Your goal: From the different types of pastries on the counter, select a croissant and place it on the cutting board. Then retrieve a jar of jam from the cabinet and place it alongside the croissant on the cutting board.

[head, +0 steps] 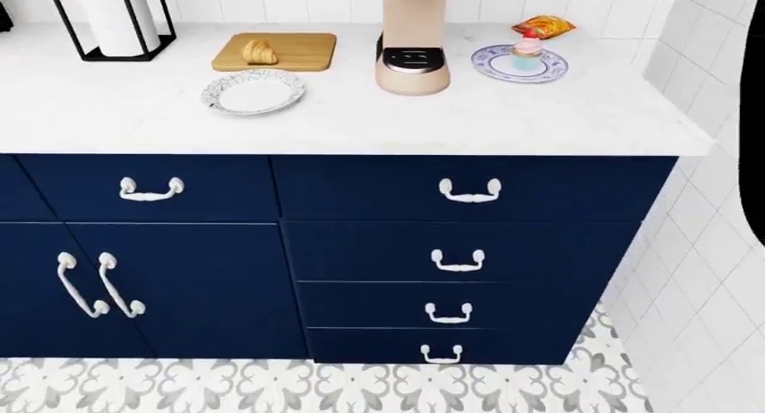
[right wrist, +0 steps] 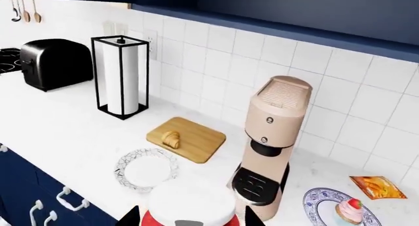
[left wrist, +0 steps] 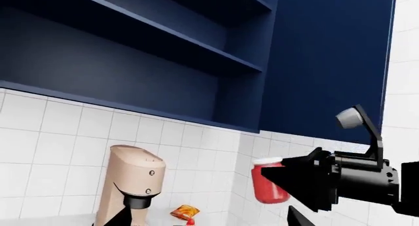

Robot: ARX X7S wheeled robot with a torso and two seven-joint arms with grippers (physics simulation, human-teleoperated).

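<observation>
In the head view, going left to right along my counter [head: 143,108]: a paper-towel holder [head: 117,19] at upper left, then the cutting board [head: 278,52] with the croissant [head: 258,51] lying on its left half. Just in front of the board sits the crackle-pattern plate [head: 253,92]. The beige coffee machine [head: 414,37] stands at centre. At upper right, a blue-rimmed plate [head: 518,64] carries the pink cupcake [head: 528,50], with the orange snack packet [head: 544,26] behind it.

My right gripper [left wrist: 288,187] is clamped on the jar of jam [left wrist: 269,180], held in the air below the open cabinet [left wrist: 164,49]. My left gripper: open, holding nothing.
</observation>
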